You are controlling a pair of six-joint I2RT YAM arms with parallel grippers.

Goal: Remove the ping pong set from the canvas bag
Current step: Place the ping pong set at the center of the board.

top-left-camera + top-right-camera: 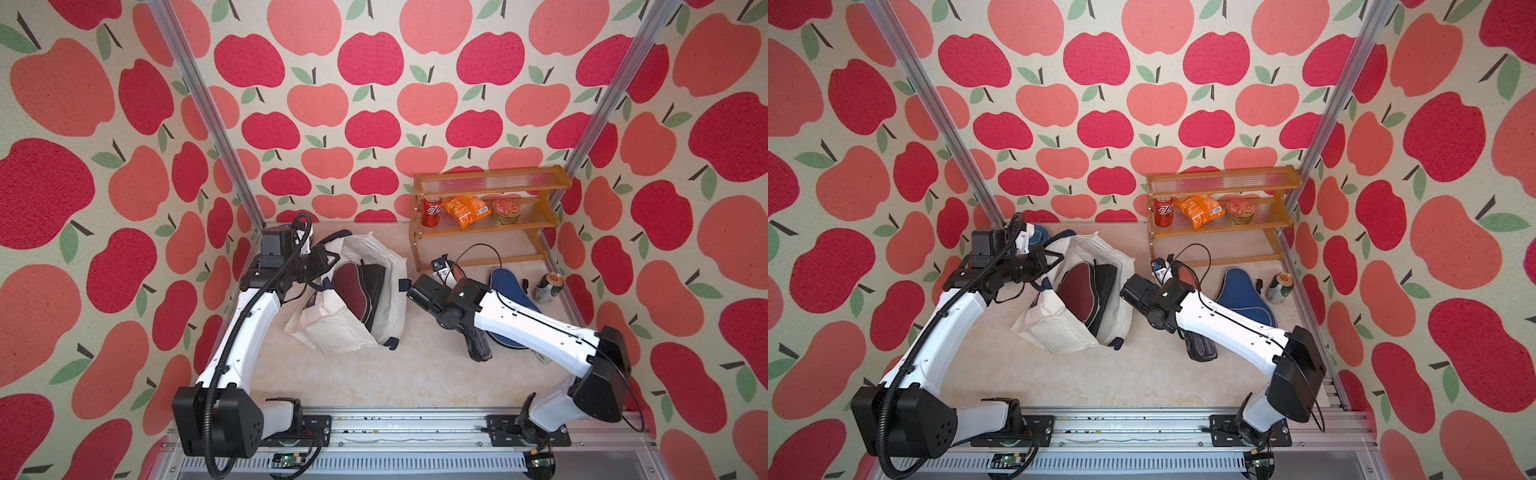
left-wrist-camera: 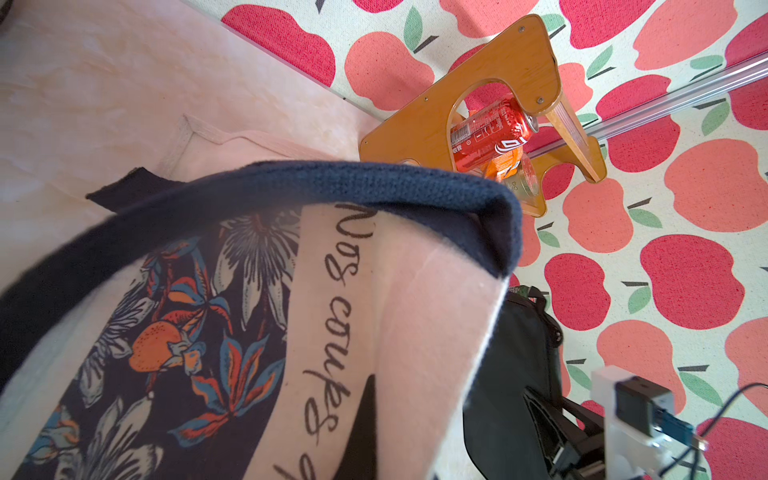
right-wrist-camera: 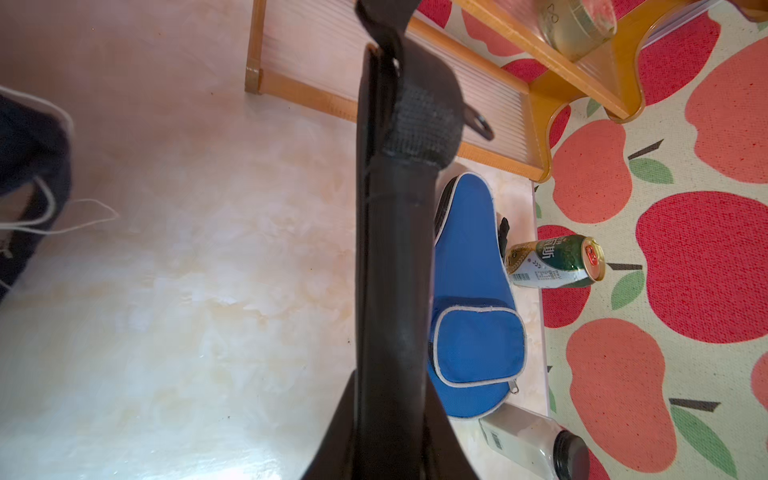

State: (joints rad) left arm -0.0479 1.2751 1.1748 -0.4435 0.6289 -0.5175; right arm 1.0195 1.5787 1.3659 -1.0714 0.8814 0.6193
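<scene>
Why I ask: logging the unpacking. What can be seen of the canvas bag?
The canvas bag is off-white cloth with navy strap handles; the left wrist view shows a dark floral print and script lettering on it. It lies slumped on the table, on the robot's left, mouth gaping open. A maroon case and a black-edged piece sit inside. The left gripper looks shut on its rim near a handle.
</scene>
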